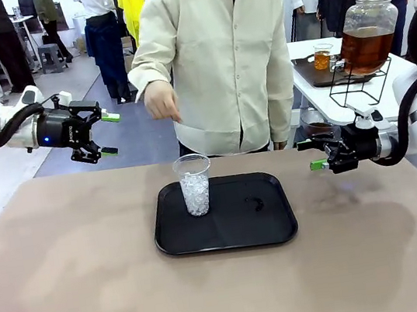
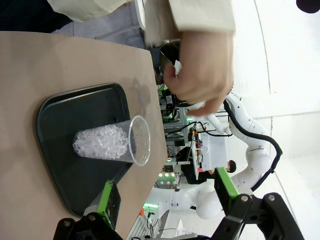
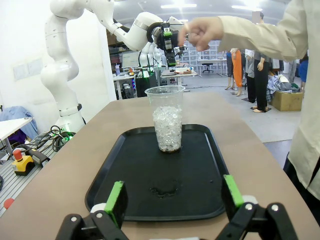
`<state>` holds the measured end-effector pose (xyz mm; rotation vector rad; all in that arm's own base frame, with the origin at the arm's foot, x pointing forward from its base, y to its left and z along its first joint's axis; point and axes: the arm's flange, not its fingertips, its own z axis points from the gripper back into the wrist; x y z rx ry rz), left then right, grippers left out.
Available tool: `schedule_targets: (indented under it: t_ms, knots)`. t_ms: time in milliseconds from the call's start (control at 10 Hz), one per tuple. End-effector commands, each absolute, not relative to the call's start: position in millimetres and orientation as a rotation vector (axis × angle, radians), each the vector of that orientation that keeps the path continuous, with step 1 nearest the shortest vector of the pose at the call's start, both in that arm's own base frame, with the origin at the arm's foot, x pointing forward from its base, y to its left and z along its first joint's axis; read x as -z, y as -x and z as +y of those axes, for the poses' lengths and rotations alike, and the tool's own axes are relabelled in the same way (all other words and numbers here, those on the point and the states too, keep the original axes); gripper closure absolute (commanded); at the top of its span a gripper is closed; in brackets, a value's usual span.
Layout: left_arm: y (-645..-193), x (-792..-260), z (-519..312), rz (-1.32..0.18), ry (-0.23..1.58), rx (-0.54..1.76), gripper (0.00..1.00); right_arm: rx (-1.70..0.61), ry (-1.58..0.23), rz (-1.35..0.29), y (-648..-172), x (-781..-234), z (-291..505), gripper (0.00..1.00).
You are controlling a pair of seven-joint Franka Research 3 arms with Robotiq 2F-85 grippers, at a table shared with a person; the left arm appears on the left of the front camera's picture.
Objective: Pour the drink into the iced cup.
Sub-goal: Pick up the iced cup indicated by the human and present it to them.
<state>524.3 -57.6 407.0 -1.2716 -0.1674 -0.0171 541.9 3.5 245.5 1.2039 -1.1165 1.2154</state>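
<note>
The iced cup is a clear plastic cup about half full of ice cubes, upright on the left part of a black tray. The drink, an amber-brown liquid, fills a small cup on a side table at the back right. My left gripper hovers open and empty above the table's far left. My right gripper hangs open and empty just right of the tray. The left wrist view has the iced cup beyond the open left gripper. In the right wrist view the iced cup stands ahead of the open right gripper.
A person stands at the far side, one hand loosely closed above and just behind the iced cup. A large glass jar of amber liquid sits on a wire stand at the back right. A small wet patch marks the tray.
</note>
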Motion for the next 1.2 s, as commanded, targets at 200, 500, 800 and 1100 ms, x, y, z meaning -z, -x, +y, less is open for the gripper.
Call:
schedule_targets:
  t_ms: [200,500,800,1100]
  knots:
    - [-524.4,-408.3,-57.6,-0.170,1.273,0.021,0.00,-1.215,-1.205,-1.110,-542.4,-248.1,5.4,0.00]
    - [-524.4,-408.3,-57.6,-0.170,1.273,0.021,0.00,-1.215,-1.205,-1.110,-542.4,-248.1,5.4,0.00]
    - [-524.4,-408.3,-57.6,-0.170,1.273,0.021,0.00,-1.215,-1.205,-1.110,-542.4,-248.1,5.4,0.00]
    - [-524.4,-408.3,-57.6,-0.170,1.273,0.021,0.00,-1.215,-1.205,-1.110,-542.4,-248.1,5.4,0.00]
